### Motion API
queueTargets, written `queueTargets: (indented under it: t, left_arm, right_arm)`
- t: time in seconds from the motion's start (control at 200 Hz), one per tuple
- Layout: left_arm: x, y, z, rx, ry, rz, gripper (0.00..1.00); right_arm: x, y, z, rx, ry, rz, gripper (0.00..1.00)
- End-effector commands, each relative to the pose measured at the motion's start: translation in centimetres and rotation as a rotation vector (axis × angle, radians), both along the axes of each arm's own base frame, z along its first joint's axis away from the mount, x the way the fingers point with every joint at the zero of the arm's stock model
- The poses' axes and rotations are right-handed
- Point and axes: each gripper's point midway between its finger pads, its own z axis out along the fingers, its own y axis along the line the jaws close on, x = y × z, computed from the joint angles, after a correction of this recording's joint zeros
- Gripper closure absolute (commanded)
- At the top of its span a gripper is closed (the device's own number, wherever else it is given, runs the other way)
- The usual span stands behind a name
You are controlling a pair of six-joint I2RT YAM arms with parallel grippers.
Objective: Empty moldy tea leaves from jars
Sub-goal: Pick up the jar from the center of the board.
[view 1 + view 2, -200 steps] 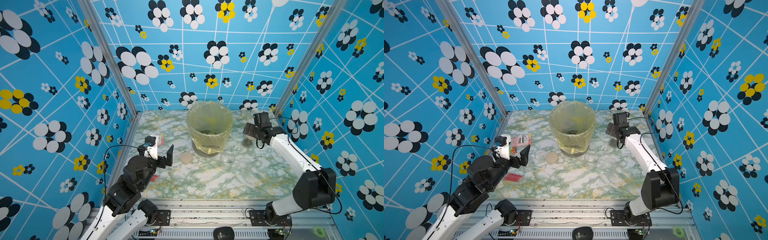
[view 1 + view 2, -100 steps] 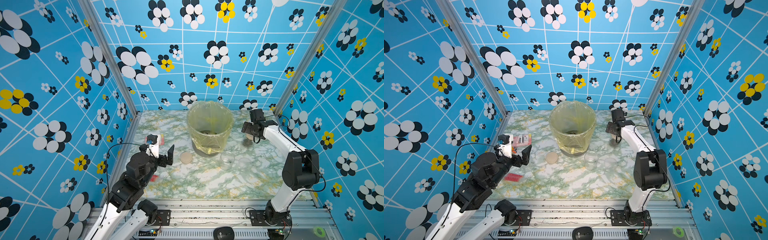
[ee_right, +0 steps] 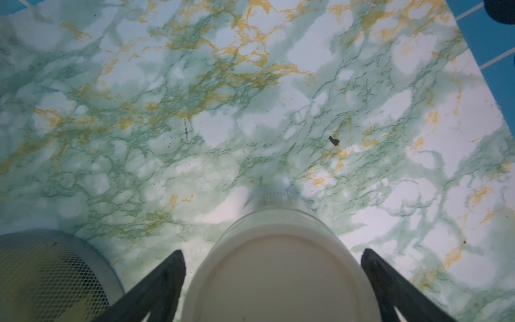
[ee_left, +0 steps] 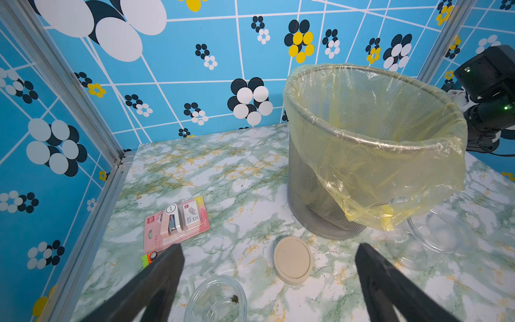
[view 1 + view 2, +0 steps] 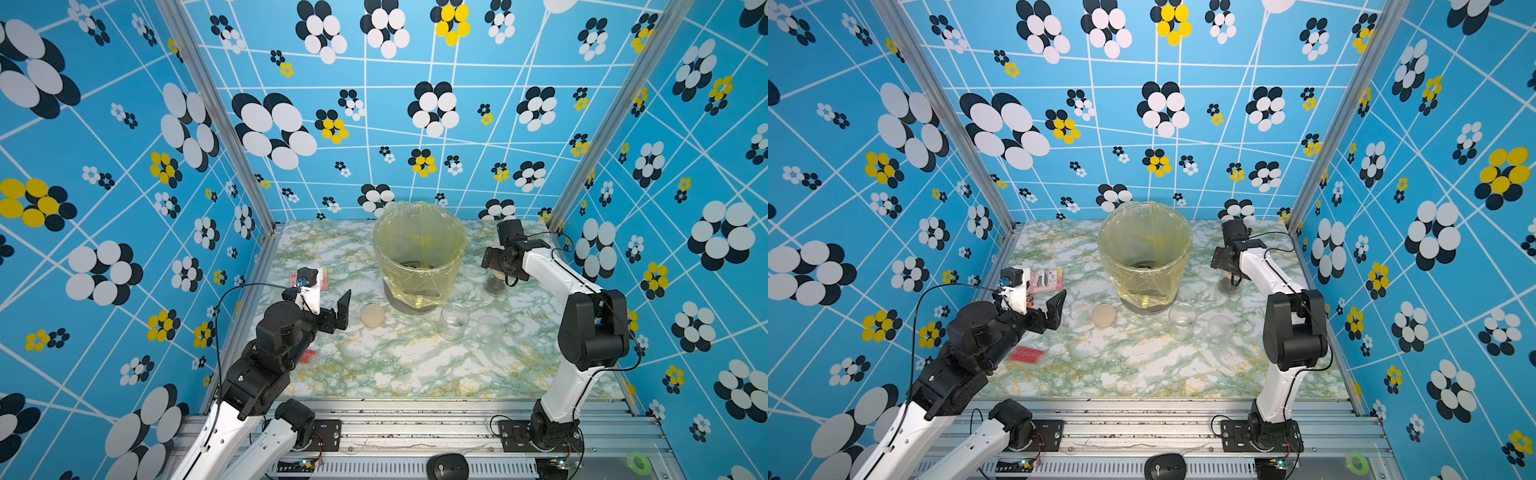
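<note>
- green-and-gold marbled table (image 5: 395,365) carries a mesh bin (image 5: 419,249) lined with a yellow bag, standing in the middle towards the back.
- dark tea leaves (image 5: 493,283) fill the lower part of a lidded jar (image 5: 494,291), which stands upright just to the right of the bin. more dark bits (image 5: 1144,264) lie at the bin's bottom.
- right gripper (image 3: 273,253) hangs directly over that jar. its jaws are spread wide to either side of the beige lid (image 3: 281,278), not clamping it.
- left gripper (image 4: 270,251) hovers over the left side of the table, jaws released and holding nothing.
- below it sits an open clear jar (image 4: 216,298) with only a few crumbs. a loose beige lid (image 5: 372,316) lies flat just beside it.
- another empty jar (image 5: 455,319), open, and a translucent lid (image 5: 490,326) rest in front of the bin.
- a pink blister pack (image 4: 177,223) lies near the left wall.
</note>
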Motion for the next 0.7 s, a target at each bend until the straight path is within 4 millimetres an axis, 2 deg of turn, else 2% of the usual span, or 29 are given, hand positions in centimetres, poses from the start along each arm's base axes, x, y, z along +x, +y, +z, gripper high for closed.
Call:
queueTargets:
  t: [0.0,0.555,0.695]
  left_arm:
    - [0.2,-0.1,-0.4,-0.006,0.006,-0.001,0.01]
    - [0.3,-0.3,-0.6,-0.004,0.014,-0.01,0.01]
    - [0.3,-0.3,-0.7,-0.008,0.016,-0.01,0.01]
  right_arm:
    - [0.2,0.1,-0.4,0.014,0.04,0.021,0.01]
    - [-0.2,0.5,-2.4,0.006,0.131,0.065,0.12]
    - [-0.5,0.6,-2.4,0.008,0.158,0.086,0.21]
